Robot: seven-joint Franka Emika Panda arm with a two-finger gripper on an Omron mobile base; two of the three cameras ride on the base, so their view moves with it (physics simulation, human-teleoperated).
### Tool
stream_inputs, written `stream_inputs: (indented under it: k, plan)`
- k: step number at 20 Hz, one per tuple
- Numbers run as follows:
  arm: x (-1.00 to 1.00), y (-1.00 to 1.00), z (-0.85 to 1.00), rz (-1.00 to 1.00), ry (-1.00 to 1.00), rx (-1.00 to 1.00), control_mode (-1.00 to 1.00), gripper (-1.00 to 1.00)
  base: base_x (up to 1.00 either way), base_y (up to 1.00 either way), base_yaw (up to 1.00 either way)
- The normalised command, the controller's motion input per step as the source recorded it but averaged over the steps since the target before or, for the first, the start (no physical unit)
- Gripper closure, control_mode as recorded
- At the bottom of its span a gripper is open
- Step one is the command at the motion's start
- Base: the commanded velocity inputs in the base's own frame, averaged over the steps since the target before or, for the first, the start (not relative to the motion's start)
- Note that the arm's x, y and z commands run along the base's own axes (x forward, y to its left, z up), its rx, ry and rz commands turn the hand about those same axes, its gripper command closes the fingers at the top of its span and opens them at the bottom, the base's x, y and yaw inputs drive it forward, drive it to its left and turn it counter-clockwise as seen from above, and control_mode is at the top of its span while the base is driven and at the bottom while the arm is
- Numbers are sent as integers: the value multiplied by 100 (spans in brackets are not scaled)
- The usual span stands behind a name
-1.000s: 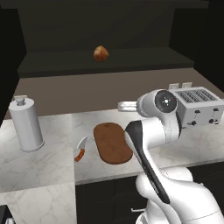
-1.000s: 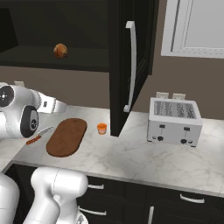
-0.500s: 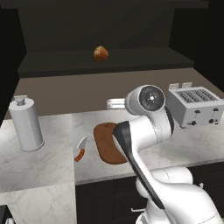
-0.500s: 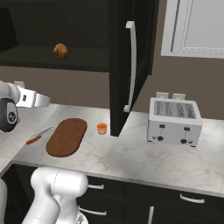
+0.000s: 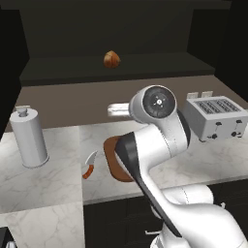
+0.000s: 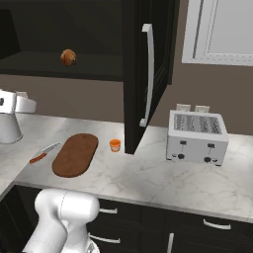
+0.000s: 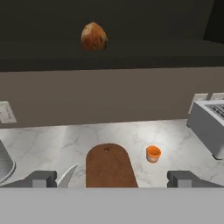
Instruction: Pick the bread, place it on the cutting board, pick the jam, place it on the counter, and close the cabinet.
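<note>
Bread (image 7: 93, 36): round golden-brown roll, resting on the shelf of the open cabinet (image 6: 148, 74), above the counter (image 6: 163, 173); no clear long axis, crease not legible. Not yet picked.

Cutting board (image 6: 75, 154): dark oval, flat on the counter, long axis running from the front edge toward the back wall; bare, presumably awaiting the roll.

Jam (image 6: 115, 145): small orange jar, upright, on the counter just beside the board's far right end, below the open door.

Knife (image 6: 43, 152): orange handle, left of board.

Toaster (image 6: 197, 137): well apart, right.

Gripper (image 7: 112, 179): fingers spread wide, empty, facing the back wall above the board, likely lining up toward the shelf.
</note>
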Motion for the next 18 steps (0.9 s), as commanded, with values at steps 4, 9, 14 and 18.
stream_inputs:
  k: [4,9,14,18]
  plan:
    - [-32,19,42,0,-6,-1,-100,-100,0,0,0]
    - [-28,12,41,0,-6,0,-100,-100,0,0,0]
    - [-24,10,34,0,-3,0,-100,-100,0,0,0]
    - [-19,11,31,0,0,0,-100,-100,0,0,0]
